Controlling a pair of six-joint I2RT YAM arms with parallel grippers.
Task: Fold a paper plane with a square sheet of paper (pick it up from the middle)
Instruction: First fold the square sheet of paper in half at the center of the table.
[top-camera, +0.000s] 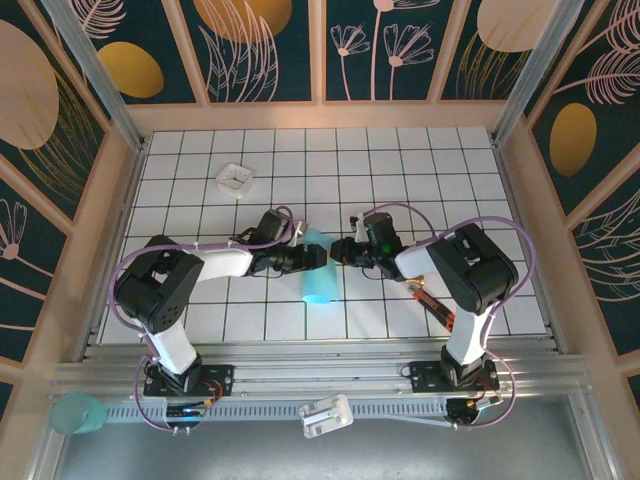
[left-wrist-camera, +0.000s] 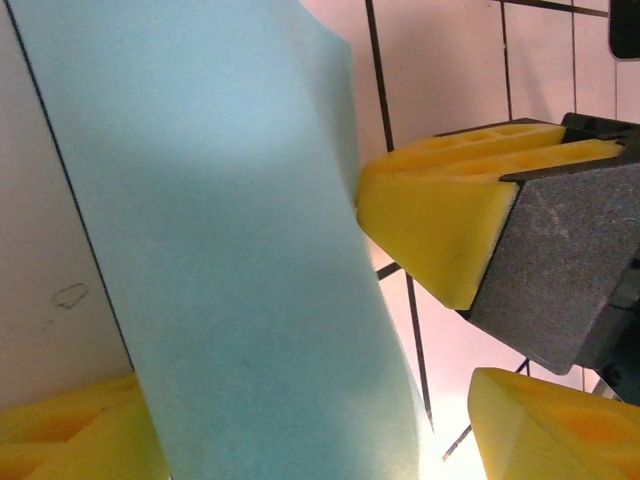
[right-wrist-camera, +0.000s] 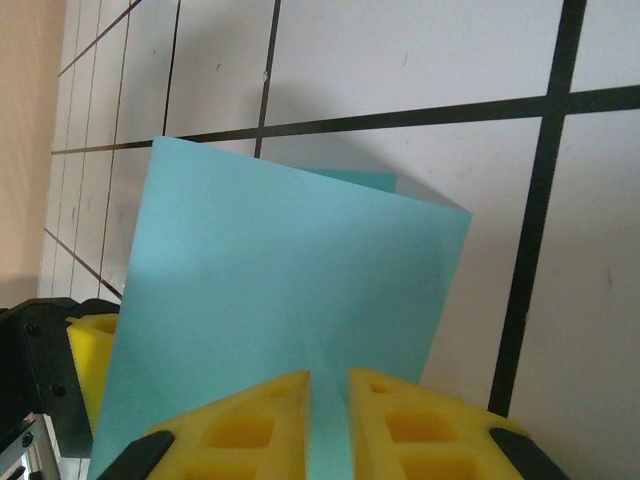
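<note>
Currently the sheet of paper (top-camera: 320, 282) sits partly folded over the middle of the table (top-camera: 450, 170), between the two arms. The right gripper (right-wrist-camera: 328, 385) rests on the sheet, its yellow fingers nearly together on the paper, probably to keep the fold steady. The left gripper (left-wrist-camera: 300, 410) stands wide with the sheet passing between its fingers, apparently free to take a fresh hold.

One turquoise paper sheet (top-camera: 320, 285), two tools, left tool (top-camera: 318, 257) and right tool (top-camera: 341, 251), one white square object, one red-and-black utility knife
</note>
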